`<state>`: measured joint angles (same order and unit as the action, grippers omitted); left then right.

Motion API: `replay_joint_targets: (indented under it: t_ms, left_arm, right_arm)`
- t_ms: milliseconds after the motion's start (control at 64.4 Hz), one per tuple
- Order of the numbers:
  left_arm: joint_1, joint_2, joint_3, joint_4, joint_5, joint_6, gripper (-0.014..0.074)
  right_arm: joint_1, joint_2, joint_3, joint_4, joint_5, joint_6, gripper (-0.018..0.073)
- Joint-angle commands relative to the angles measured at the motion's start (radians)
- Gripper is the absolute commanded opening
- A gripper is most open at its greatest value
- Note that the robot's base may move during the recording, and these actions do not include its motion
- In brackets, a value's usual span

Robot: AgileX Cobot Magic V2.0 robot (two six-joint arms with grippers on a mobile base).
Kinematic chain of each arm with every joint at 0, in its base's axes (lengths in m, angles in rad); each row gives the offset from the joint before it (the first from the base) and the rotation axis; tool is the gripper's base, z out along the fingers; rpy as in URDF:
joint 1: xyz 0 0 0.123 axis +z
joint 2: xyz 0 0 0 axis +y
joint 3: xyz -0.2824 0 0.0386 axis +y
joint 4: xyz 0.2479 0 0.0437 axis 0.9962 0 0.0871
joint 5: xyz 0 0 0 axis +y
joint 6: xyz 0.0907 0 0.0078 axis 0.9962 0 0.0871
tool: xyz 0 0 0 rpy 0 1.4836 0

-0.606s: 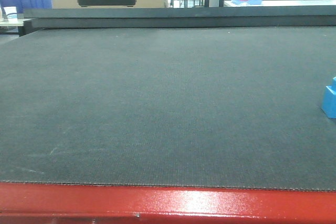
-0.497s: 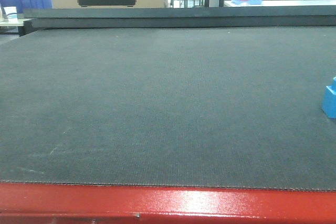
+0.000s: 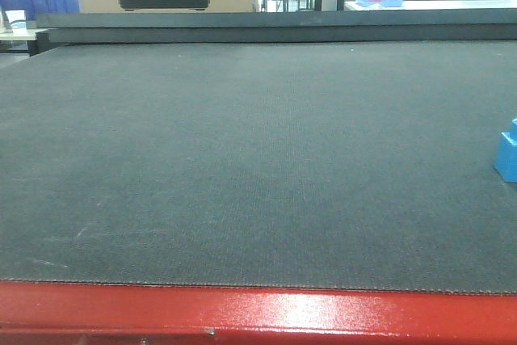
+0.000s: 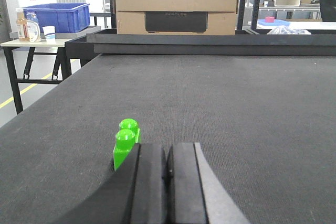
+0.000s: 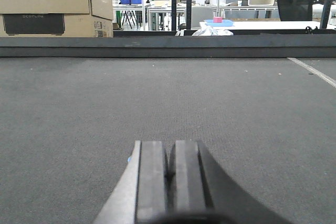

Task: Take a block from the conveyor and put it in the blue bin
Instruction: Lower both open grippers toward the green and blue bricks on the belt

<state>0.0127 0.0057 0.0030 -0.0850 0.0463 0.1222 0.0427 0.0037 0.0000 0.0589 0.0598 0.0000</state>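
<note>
The conveyor [image 3: 258, 159] is a big dark grey belt with a shiny red frame [image 3: 258, 313] along its near edge. The little blue block [image 3: 507, 155] sits on the belt far over by the right edge, between the near edge and the far edge. Part of it is cut off by the side of the front view, so I see only its left part with a step on top.

The left gripper [image 4: 167, 182] hangs low over the belt. Its two black fingers [image 4: 149, 182] are pressed together and have nothing between them. A small green block [image 4: 126, 140] with two round knobs stands on the belt just beside the left finger. I cannot tell if they touch.

The right gripper [image 5: 170, 182] is low over the belt too. Its fingers [image 5: 152, 182] are squeezed together and hold nothing.

Past the far left corner of the belt, the blue bin [image 4: 58, 17] sits behind a small table [image 4: 31, 43]. A brown cardboard box [image 4: 176, 3] stands behind the far edge.
</note>
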Motion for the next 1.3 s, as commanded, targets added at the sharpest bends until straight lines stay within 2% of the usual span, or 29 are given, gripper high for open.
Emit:
replay_joint_targets:
  t_ms: [0, 78, 171, 311, 404, 497, 559, 637, 714, 792, 885, 978, 1040, 1149, 1289]
  left_arm:
    - [0.005, -0.006, -0.003, 0.002, -0.046, -0.003, -0.0111]
    - [0.005, -0.006, -0.003, 0.002, -0.070, -0.003, -0.0111]
    - [0.005, -0.006, -0.003, -0.007, -0.127, -0.003, -0.0111]
    - [0.005, -0.006, -0.049, -0.011, -0.158, -0.003, -0.0111]
    - [0.005, -0.006, -0.165, -0.011, -0.086, -0.003, -0.0111]
    - [0.005, 0.023, -0.346, -0.011, 0.092, -0.003, -0.0109]
    - [0.005, 0.077, -0.461, -0.009, 0.230, -0.003, -0.0080]
    - [0.005, 0.157, -0.590, 0.009, 0.347, -0.003, 0.0001]
    - [0.005, 0.237, -0.700, 0.026, 0.446, -0.003, 0.0132]
    - [0.005, 0.328, -0.793, 0.045, 0.531, -0.003, 0.0277]
    - [0.005, 0.426, -0.865, 0.045, 0.623, -0.003, 0.0410]
    - [-0.033, 0.480, -0.898, 0.043, 0.646, -0.003, 0.0538]
    - [-0.054, 0.502, -0.898, 0.043, 0.651, -0.011, 0.0582]
    - [-0.079, 0.544, -0.902, 0.045, 0.673, -0.110, 0.0599]
    - [-0.109, 0.595, -0.906, 0.047, 0.692, -0.112, 0.0598]
  right_arm:
    - [-0.001, -0.004, 0.000, -0.008, -0.029, 0.000, -0.0162]
    - [-0.001, -0.004, 0.000, -0.008, -0.052, 0.000, -0.0162]
    - [-0.001, -0.004, 0.000, -0.008, -0.145, 0.000, -0.0162]
    - [0.001, -0.004, -0.040, 0.048, -0.185, 0.000, -0.0162]
    - [0.001, -0.004, -0.167, 0.048, -0.118, 0.000, -0.0162]
    - [0.001, 0.024, -0.327, 0.048, 0.037, 0.000, -0.0162]
    - [0.003, 0.080, -0.422, 0.048, 0.122, 0.000, -0.0162]
    - [0.013, 0.163, -0.527, 0.048, 0.208, 0.000, -0.0148]
    - [0.025, 0.248, -0.600, 0.048, 0.279, 0.000, -0.0066]
    - [0.029, 0.319, -0.644, 0.048, 0.331, 0.000, 0.0069]
    - [0.029, 0.398, -0.670, 0.048, 0.359, 0.000, 0.0312]
    - [0.029, 0.454, -0.671, 0.048, 0.370, 0.000, 0.0568]
    - [0.029, 0.484, -0.672, 0.048, 0.386, -0.013, 0.0570]
    - [0.054, 0.542, -0.703, 0.048, 0.430, -0.041, 0.0570]
    - [0.109, 0.697, -0.817, 0.046, 0.593, -0.048, 0.0570]
